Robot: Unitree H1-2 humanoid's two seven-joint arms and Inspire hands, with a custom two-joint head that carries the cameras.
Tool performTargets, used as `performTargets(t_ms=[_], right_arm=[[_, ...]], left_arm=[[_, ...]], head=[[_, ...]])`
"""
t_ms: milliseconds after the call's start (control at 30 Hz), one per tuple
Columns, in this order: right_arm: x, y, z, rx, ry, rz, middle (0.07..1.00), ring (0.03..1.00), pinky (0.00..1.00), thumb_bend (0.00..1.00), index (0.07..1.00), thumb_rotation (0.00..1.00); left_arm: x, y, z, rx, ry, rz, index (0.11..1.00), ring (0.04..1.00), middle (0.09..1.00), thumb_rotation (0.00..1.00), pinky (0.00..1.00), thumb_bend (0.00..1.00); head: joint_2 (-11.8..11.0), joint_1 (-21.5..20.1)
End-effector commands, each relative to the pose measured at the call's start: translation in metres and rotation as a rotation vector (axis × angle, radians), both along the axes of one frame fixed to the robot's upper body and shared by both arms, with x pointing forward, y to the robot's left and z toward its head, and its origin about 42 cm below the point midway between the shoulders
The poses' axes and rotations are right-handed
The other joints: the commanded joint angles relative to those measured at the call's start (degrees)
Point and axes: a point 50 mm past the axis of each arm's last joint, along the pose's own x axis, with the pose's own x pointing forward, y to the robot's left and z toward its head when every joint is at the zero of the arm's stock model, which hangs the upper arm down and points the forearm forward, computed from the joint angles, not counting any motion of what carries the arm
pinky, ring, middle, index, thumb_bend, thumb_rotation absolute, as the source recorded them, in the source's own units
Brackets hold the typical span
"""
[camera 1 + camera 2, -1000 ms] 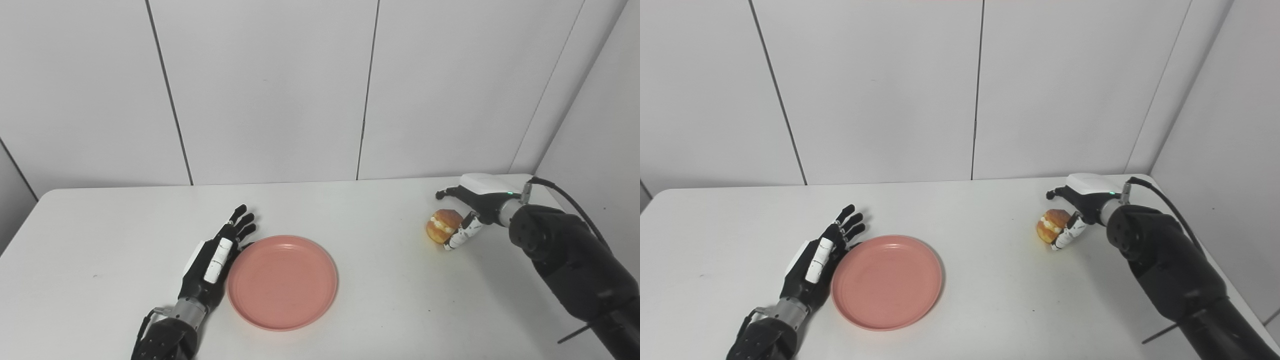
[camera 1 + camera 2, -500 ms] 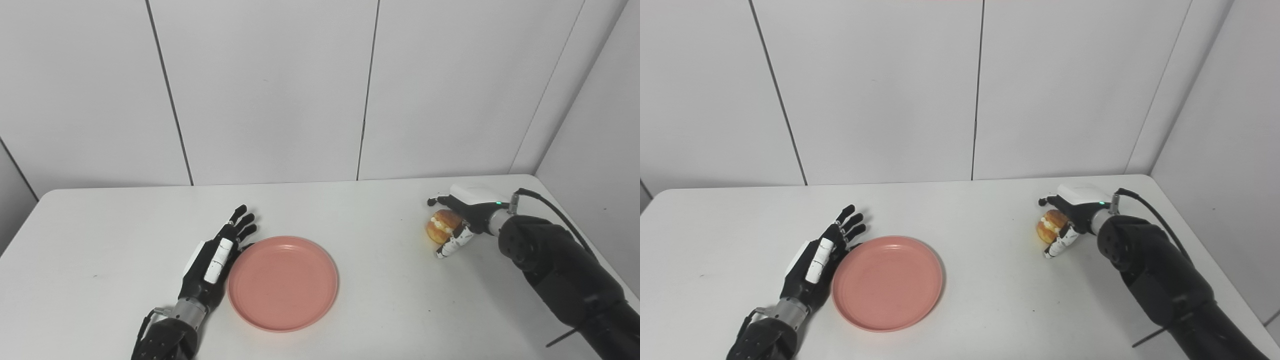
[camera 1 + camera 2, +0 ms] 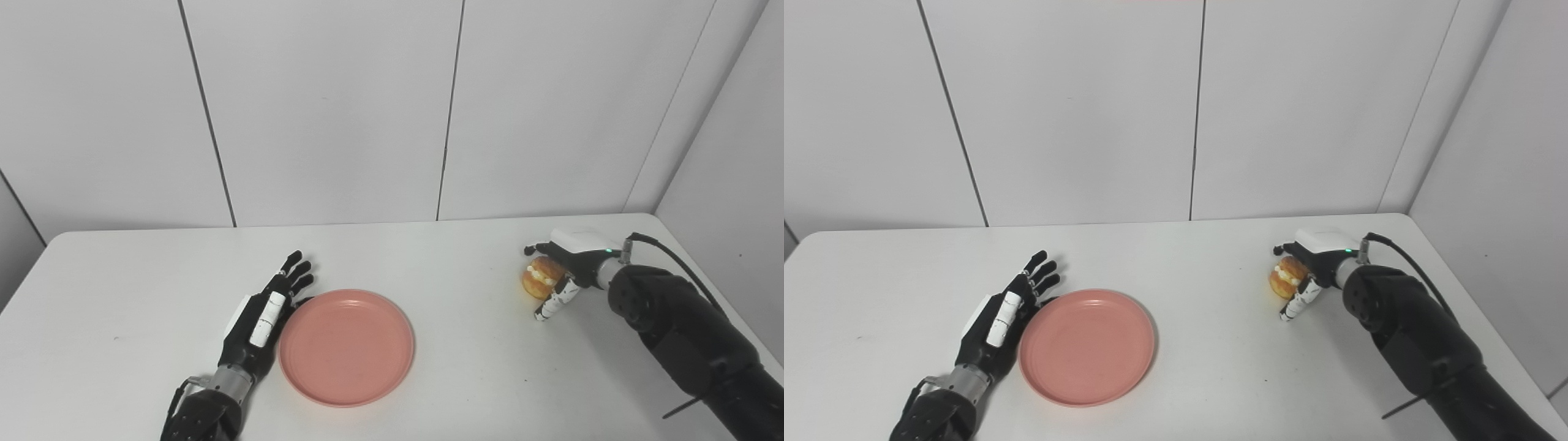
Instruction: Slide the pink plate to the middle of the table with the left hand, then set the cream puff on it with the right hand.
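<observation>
- Now the black-and-white right hand (image 3: pixel 560 272) has edged in around the golden cream puff with its white filling (image 3: pixel 541 277) at the white desk's (image 3: pixel 465 361) right side; fingers cup it, grip unconfirmed.
- Beside the round pink plastic plate (image 3: pixel 346 346), mid-desk, the left hand (image 3: pixel 264 312) stays flat, fingers spread.

Two side-by-side head views over table (image 3: pixel 465 343)

The right robot hand (image 3: pixel 566 264) hides the cream puff's (image 3: pixel 541 276) far side; whether it grips is unclear.
</observation>
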Motion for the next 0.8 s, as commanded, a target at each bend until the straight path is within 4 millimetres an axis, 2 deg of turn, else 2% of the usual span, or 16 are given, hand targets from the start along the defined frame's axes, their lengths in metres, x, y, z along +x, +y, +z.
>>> performTargets(t_ms=[0, 67, 200, 333, 367, 400, 500, 733, 767], right_arm=[[0.008, -0.002, 0.02, -0.014, -0.067, 0.007, 0.886, 0.863, 0.69, 1.0, 0.824, 0.21], [0.009, -0.002, 0.02, -0.02, -0.066, -0.004, 0.874, 0.841, 0.67, 1.0, 0.811, 0.19], [0.01, -0.002, 0.021, -0.021, -0.079, 0.0, 0.76, 0.69, 0.55, 1.0, 0.712, 0.18], [0.011, -0.002, 0.02, -0.014, -0.084, -0.005, 0.708, 0.651, 0.55, 0.93, 0.653, 0.12], [0.01, -0.002, 0.018, -0.013, -0.083, -0.001, 0.673, 0.62, 0.53, 0.73, 0.573, 0.13], [0.01, -0.002, 0.017, -0.02, -0.077, 0.002, 0.617, 0.562, 0.48, 0.61, 0.521, 0.13], [0.009, -0.001, 0.013, -0.026, -0.055, 0.013, 0.521, 0.452, 0.37, 0.53, 0.487, 0.14], [0.006, 0.0, 0.007, -0.059, -0.019, 0.034, 0.518, 0.455, 0.38, 0.53, 0.485, 0.14], [0.006, 0.0, 0.006, -0.063, -0.011, 0.029, 0.546, 0.492, 0.42, 0.53, 0.486, 0.14]], left_arm=[[-0.022, -0.01, -0.037, 0.001, 0.135, -0.023, 0.938, 0.93, 0.949, 0.86, 0.77, 0.92], [-0.022, -0.01, -0.037, 0.0, 0.136, -0.023, 0.937, 0.93, 0.949, 0.86, 0.77, 0.92], [-0.022, -0.009, -0.037, -0.004, 0.139, -0.024, 0.937, 0.932, 0.951, 0.85, 0.79, 0.93], [-0.022, -0.01, -0.038, -0.004, 0.141, -0.024, 0.938, 0.932, 0.951, 0.85, 0.79, 0.93], [-0.022, -0.01, -0.038, -0.004, 0.141, -0.025, 0.939, 0.932, 0.951, 0.85, 0.78, 0.92], [-0.023, -0.01, -0.038, -0.004, 0.141, -0.025, 0.94, 0.932, 0.952, 0.85, 0.78, 0.92], [-0.023, -0.009, -0.039, -0.006, 0.143, -0.023, 0.939, 0.928, 0.947, 0.85, 0.78, 0.92], [-0.024, -0.008, -0.039, 0.003, 0.14, -0.026, 0.941, 0.926, 0.945, 0.87, 0.77, 0.9], [-0.024, -0.008, -0.039, 0.002, 0.142, -0.026, 0.939, 0.927, 0.945, 0.86, 0.78, 0.91]], head=[[0.1, 0.1], [0.1, 0.1], [0.1, -0.1], [0.1, 0.0], [0.1, 0.0], [0.1, 0.0], [0.1, 0.0], [0.4, 0.1], [0.4, 0.1]])
